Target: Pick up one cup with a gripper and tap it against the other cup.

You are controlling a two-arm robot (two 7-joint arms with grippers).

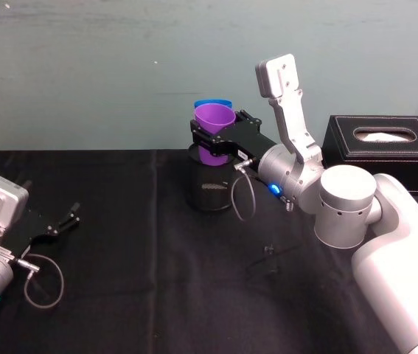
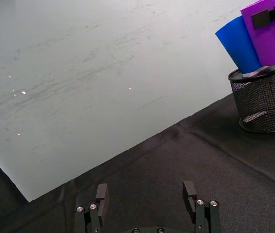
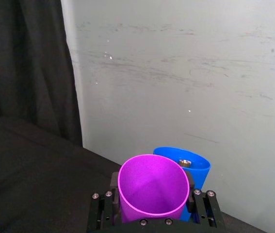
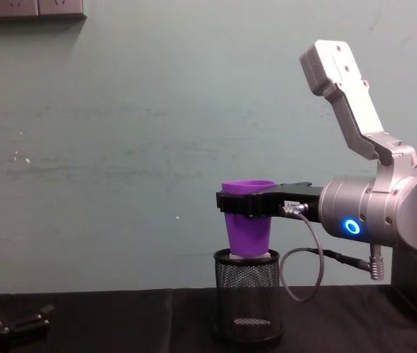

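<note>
Purple cup (image 1: 214, 118) is sitting upright in the right gripper (image 1: 217, 131), whose jaws are pressing on its wall from both sides just under the rim. The gripper is holding it clear of the table, with its base hanging just at the rim of the black mesh pen holder (image 4: 246, 298). So the pick-up is looking done and the tap is what remains. Directly behind it, the blue cup (image 3: 195, 167) is standing on top of that holder, leaning slightly. The two walls are lying side by side, but I cannot tell whether they are touching yet. I am judging the holder's rim to be the main obstacle, since any sideways nudge is going to pass close above it, and the blue cup may be resting loosely enough to rock. Farther out, a black tissue box (image 1: 382, 140) is sitting to the right, well apart. The left gripper (image 2: 146, 194) is lying idle low over the black cloth (image 1: 120, 295) at the left, fingers spread apart.
</note>
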